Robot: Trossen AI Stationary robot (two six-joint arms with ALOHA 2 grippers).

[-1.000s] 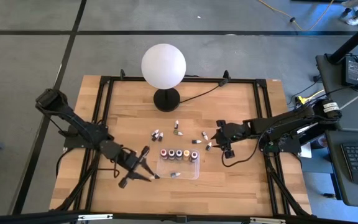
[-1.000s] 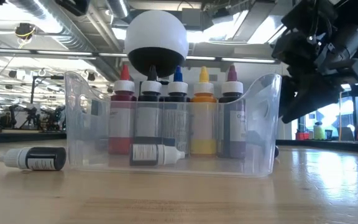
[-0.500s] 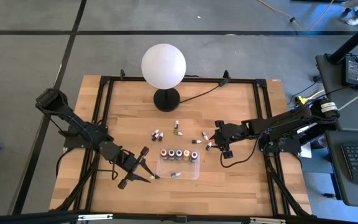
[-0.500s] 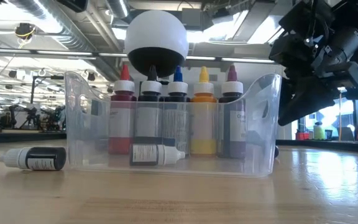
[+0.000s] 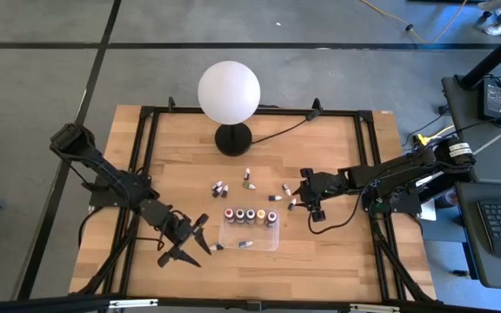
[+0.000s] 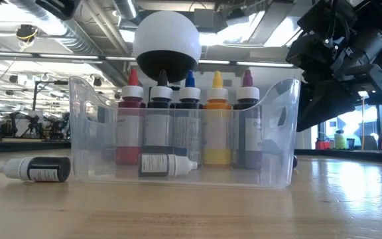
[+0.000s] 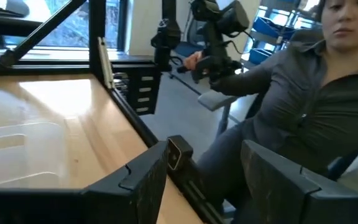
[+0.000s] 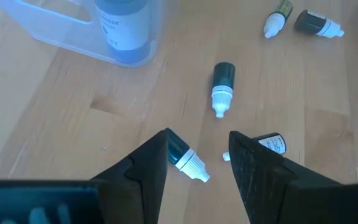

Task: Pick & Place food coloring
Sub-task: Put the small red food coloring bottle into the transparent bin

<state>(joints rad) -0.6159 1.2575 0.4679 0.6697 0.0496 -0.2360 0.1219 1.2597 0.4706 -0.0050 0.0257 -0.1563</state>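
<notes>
Hovering spread by the tray's (image 5: 274,241) near-left corner, left end effector (image 5: 193,240) (right one (image 5: 301,198) also spread).

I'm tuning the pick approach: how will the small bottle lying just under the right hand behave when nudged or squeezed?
The bottle lies on its side on bare wood and looks round, so it will probably roll if nudged. Its tapered white cap may slip from a grip; the body seems safer. It looks small and likely light, so the right hand could easily knock it away.

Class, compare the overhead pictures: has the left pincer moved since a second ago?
Yes. The left pincer has drawn back from the tray corner toward the table's left edge, leaving a small bottle lying beside the tray.
</notes>
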